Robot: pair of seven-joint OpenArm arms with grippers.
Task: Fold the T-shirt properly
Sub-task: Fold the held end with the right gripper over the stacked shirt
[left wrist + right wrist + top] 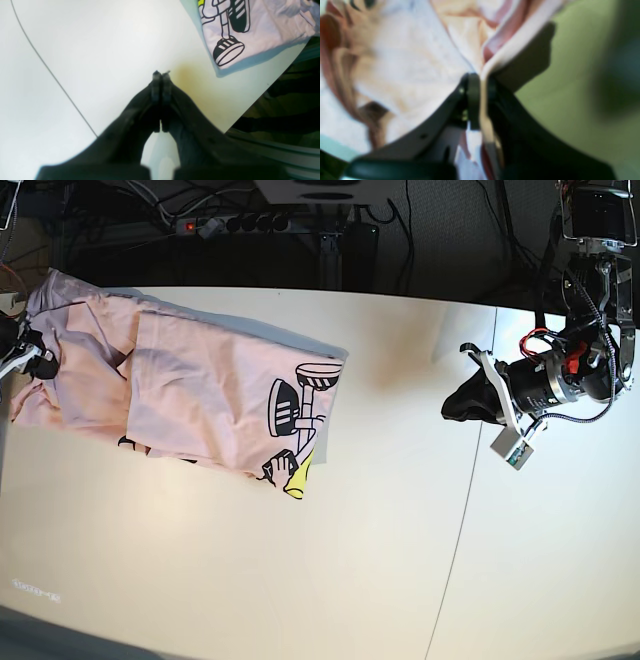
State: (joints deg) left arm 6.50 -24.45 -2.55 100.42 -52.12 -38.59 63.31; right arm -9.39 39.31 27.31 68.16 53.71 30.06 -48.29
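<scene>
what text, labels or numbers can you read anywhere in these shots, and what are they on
T-shirt: only a black-outlined cartoon with striped shoes and a yellow patch shows; no lettering can be read on it.
Tag hanging by the left end effector: white, any print too small to read.
Power strip behind the table: no markings legible.
Right wrist view: too blurred for any text.
So nothing readable.

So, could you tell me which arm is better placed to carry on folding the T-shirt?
The right: its gripper is already shut on the T-shirt edge, while the left gripper is shut, holding nothing, over bare table away from it.
</scene>
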